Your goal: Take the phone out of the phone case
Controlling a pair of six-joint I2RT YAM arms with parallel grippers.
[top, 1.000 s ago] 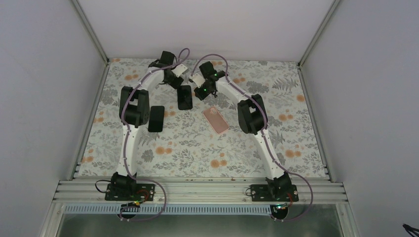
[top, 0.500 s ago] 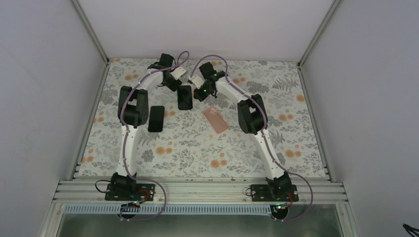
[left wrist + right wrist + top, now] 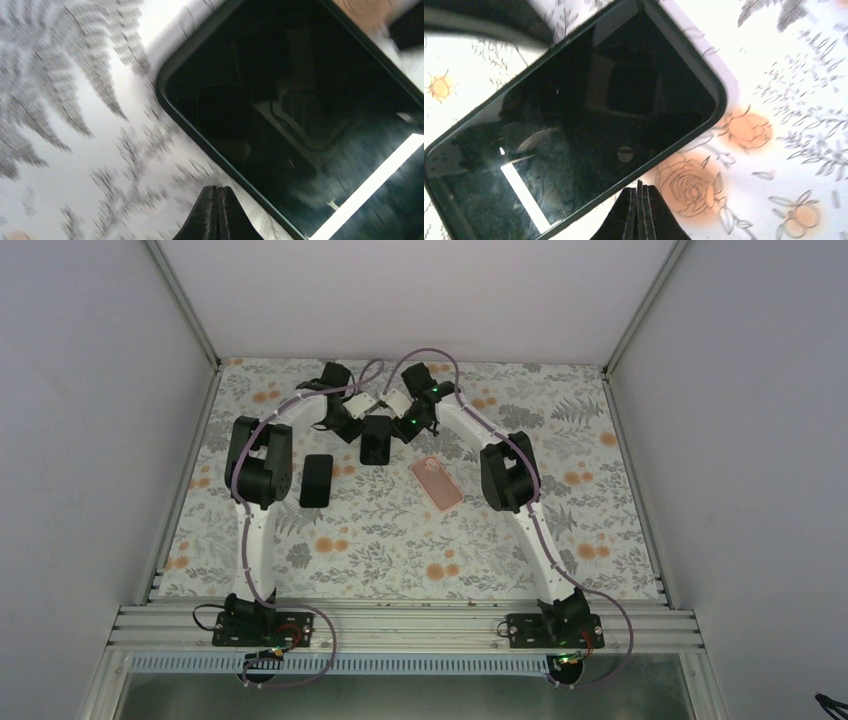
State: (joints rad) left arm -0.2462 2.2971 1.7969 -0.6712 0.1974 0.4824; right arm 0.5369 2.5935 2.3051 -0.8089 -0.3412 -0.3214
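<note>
The phone (image 3: 375, 439) is lying screen-up in its dark case (image 3: 722, 102), flat on the floral table (image 3: 400, 540) toward the far middle. The left gripper (image 3: 217, 199) and right gripper (image 3: 640, 196) flank it. Both are pinched closed on nothing, with their tips just beside the case edge. A pink case (image 3: 437, 483) and a black slab (image 3: 317, 480) lie nearer.

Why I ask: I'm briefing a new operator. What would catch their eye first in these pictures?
A black phone in a dark case lies screen up at the far middle of the floral cloth. It is flanked by the left gripper and the right gripper, each shut near its edge. Nearer the bases lie a pink phone-shaped piece on the right and a flat black slab on the left.
</note>
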